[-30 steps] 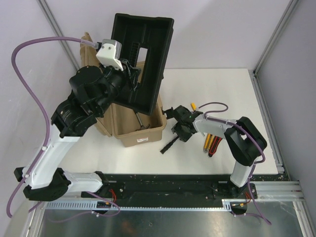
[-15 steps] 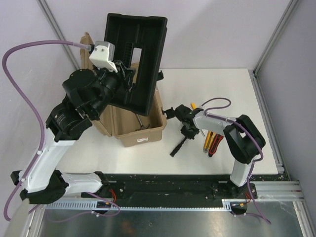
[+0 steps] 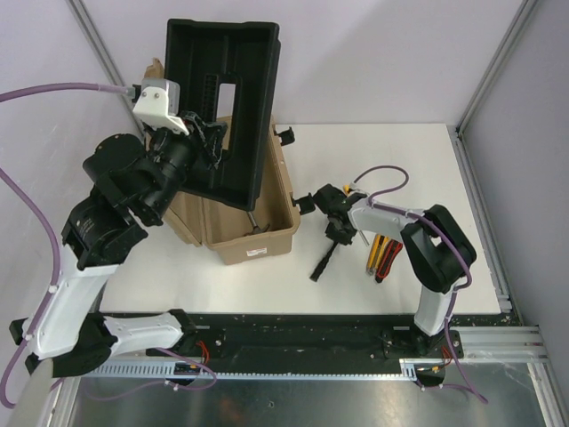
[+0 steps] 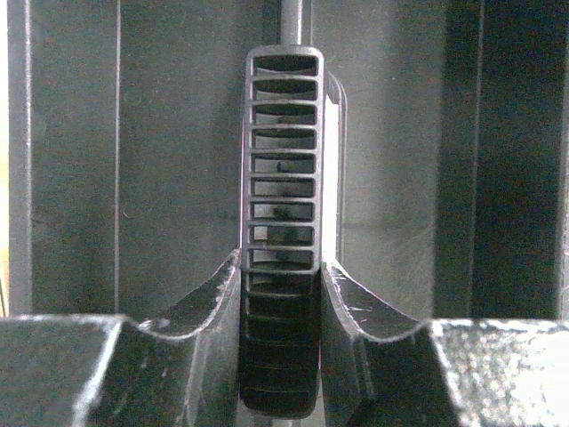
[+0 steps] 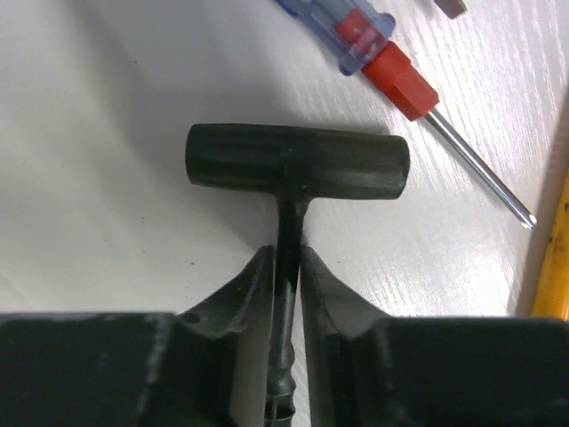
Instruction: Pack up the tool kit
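The tan toolbox (image 3: 267,240) of the tool kit stands open at the table's left. Its black inner tray (image 3: 222,53) hangs tilted above the box, and my left gripper (image 3: 206,133) is shut on the tray's ribbed handle (image 4: 282,160), which sits between the fingers (image 4: 213,298). To the right of the box a black hammer (image 3: 322,263) lies on the table. My right gripper (image 3: 338,233) is shut on its shaft just below the head (image 5: 298,165), fingertips (image 5: 258,280) pressed to both sides.
A blue and red screwdriver (image 5: 382,53) lies just beyond the hammer head. Yellow and red-black handled tools (image 3: 382,253) lie to the right of my right gripper. The toolbox's black latch (image 3: 286,135) juts out at its far right corner.
My left arm has swung the tray up and to the left. The right gripper has closed on the hammer's shaft and the hammer has shifted a little to the right.
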`<state>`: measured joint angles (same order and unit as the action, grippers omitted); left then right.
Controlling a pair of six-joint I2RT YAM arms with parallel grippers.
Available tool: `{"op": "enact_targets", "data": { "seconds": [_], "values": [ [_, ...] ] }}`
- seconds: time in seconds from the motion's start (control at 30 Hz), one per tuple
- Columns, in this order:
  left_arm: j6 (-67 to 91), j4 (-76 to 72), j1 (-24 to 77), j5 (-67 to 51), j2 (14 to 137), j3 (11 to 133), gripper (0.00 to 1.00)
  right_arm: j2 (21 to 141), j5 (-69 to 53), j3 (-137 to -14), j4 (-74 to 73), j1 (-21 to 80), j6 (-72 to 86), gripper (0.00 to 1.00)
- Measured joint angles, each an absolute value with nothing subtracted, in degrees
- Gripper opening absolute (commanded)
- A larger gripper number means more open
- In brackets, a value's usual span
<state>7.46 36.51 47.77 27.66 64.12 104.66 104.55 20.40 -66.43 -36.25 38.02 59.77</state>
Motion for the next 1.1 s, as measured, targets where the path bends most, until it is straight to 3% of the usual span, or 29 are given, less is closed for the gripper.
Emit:
{"op": "enact_targets", "data": {
  "seconds": [0.07,0.17,0.37,0.77,1.1],
  "values": [
    [7.46,36.51,47.77,27.88,64.05,104.62,0.0,104.81,20.27,-66.7,-35.79,38.02,59.44,0.05],
    [7.46,36.51,47.77,27.92,64.01,104.51,0.0,104.81,20.56,-66.74,-35.07,38.3,58.78,0.01],
    [7.44,36.51,47.77,27.9,64.01,104.36,0.0,101.25,23.24,-66.46,-33.93,39.66,55.59,0.0],
    [7.51,36.32,47.77,27.92,64.05,103.53,0.0,77.91,28.82,-74.08,-24.75,39.72,40.49,0.0],
    [8.64,36.36,47.09,28.27,66.5,102.83,0.0,81.65,16.91,-77.47,-6.81,42.28,33.69,0.0]
  ]
}}
